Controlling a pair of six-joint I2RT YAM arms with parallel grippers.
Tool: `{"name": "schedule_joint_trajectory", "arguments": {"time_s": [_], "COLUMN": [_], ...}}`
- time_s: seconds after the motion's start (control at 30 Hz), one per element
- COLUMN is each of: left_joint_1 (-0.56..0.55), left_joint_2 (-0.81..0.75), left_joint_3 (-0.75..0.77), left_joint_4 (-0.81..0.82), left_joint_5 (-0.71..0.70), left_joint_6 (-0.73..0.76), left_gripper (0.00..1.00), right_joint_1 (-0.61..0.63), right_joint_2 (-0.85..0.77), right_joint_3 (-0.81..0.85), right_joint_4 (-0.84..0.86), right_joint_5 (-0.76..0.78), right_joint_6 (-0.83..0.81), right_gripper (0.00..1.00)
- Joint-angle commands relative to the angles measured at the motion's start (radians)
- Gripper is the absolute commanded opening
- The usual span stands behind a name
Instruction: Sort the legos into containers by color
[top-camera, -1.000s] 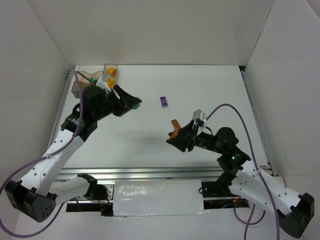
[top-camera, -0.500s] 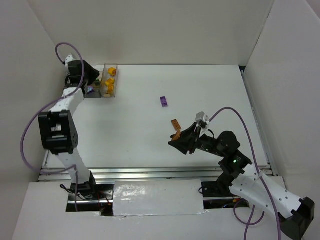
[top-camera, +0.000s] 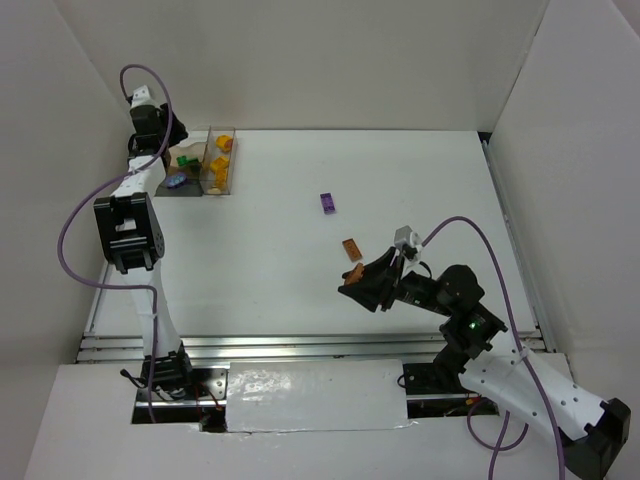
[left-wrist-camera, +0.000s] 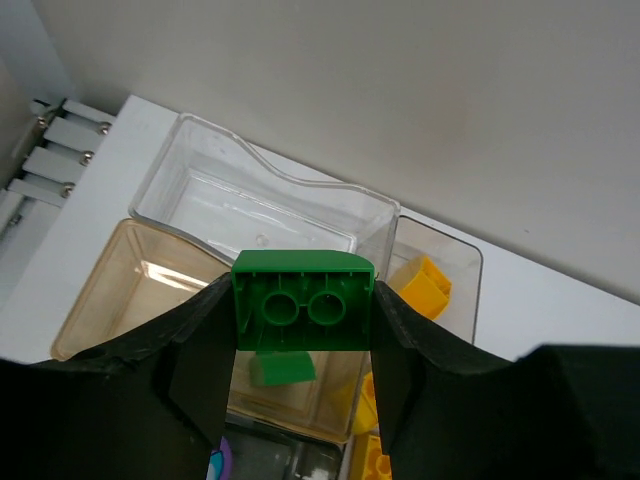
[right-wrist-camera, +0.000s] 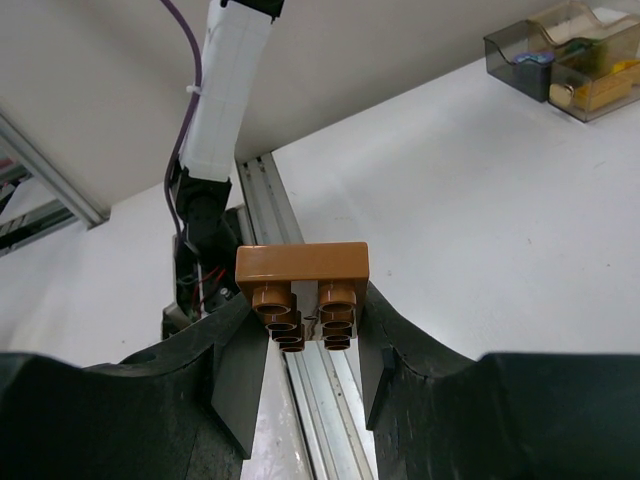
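White counter (top-camera: 270, 250) and white walls frame all we see. Nearest us, the right gripper (top-camera: 350, 284) hangs above the counter, its fingers closed tight on a brown lego (right-wrist-camera: 302, 268). Just beyond it an orange lego (top-camera: 350, 248) lies on the counter, and farther on a purple lego (top-camera: 327, 203). At the far left corner sit the containers (top-camera: 223, 180). We see yellow legos (left-wrist-camera: 420, 283) in the narrow bin and a loose green lego (left-wrist-camera: 282, 368) in the wider one. Above them the left gripper (left-wrist-camera: 300, 345) pinches a green lego (left-wrist-camera: 302, 300) between its fingers.
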Motion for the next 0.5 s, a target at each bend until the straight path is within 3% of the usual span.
{"name": "schedule_joint_trajectory", "arguments": {"time_s": [0.0,0.17,0.33,0.47], "left_joint_1": [0.008,0.042,0.068,0.078], "left_joint_2": [0.016,0.028,0.071,0.062], "left_joint_3": [0.023,-0.008,0.059,0.031], "left_joint_4": [0.060,0.056,-0.030,-0.021], "left_joint_5": [-0.057,-0.068,-0.068,-0.043], "left_joint_6": [0.107,0.107,0.102,0.102], "left_gripper": [0.03,0.03,0.09,0.13], "right_joint_1": [0.007,0.007,0.010,0.009], "right_joint_2": [0.007,0.019,0.021,0.033], "right_joint_3": [0.013,0.014,0.010,0.013], "right_joint_4": [0.006,0.002,0.008,0.006], "right_joint_5": [-0.018,-0.014,-0.012,-0.011], "right_joint_6": [-0.009,-0.014,-0.012,-0.015], "right_gripper": [0.00,0.00,0.00,0.00]}}
